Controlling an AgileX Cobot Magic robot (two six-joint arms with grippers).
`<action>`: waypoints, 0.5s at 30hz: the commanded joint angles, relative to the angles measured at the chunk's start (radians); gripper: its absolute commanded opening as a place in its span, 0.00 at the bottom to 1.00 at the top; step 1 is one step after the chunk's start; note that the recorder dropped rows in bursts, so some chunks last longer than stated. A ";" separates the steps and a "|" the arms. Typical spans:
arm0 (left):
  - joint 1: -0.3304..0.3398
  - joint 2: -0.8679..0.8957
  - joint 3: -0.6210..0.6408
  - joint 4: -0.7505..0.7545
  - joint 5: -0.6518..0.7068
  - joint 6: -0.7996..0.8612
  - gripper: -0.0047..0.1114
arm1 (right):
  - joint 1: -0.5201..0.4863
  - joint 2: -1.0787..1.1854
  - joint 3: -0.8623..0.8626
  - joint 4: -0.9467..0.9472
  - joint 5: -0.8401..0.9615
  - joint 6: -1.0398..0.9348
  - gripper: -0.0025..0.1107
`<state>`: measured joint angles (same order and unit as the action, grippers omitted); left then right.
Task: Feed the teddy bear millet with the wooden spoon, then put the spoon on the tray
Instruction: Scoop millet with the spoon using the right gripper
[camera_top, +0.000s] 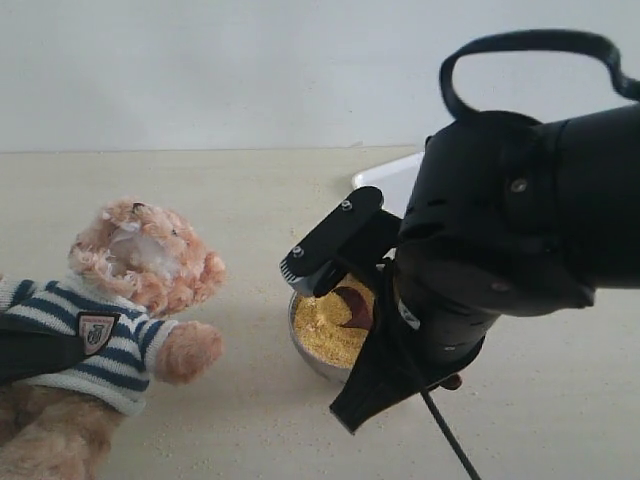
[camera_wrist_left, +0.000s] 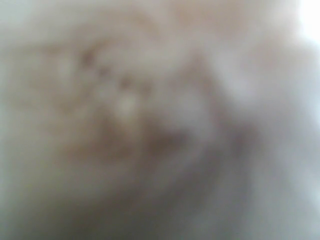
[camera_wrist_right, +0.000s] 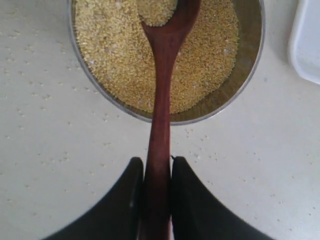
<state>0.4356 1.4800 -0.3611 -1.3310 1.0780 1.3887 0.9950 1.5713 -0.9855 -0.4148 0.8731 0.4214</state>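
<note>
Beige tabletop (camera_wrist_right: 50, 150): right fingers (camera_wrist_right: 125, 200) pinch wooden spoon (camera_wrist_right: 161, 100) over millet (camera_wrist_right: 115, 50); left fingers (camera_top: 35, 352) state unclear.

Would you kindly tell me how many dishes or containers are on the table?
2: the steel bowl of millet by the right gripper, and the white tray beyond it, partly hidden by that arm. Others may be hidden.

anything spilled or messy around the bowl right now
Yes: loose millet grains lie scattered on the table around the steel bowl, outside its rim. The wooden spoon, held by the right gripper, carries a heap over the bowl; nothing else looks off.
</note>
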 joint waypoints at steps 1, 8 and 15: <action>0.002 -0.001 -0.001 -0.022 0.016 0.007 0.08 | -0.038 -0.026 -0.004 0.045 0.004 -0.035 0.02; 0.002 -0.001 -0.001 -0.022 0.016 0.007 0.08 | -0.038 -0.060 -0.004 0.080 0.027 -0.071 0.02; 0.002 -0.001 -0.001 -0.022 0.016 0.007 0.08 | -0.049 -0.072 -0.004 0.112 0.005 -0.080 0.02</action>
<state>0.4356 1.4800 -0.3611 -1.3310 1.0780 1.3887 0.9542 1.5127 -0.9855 -0.3122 0.8938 0.3482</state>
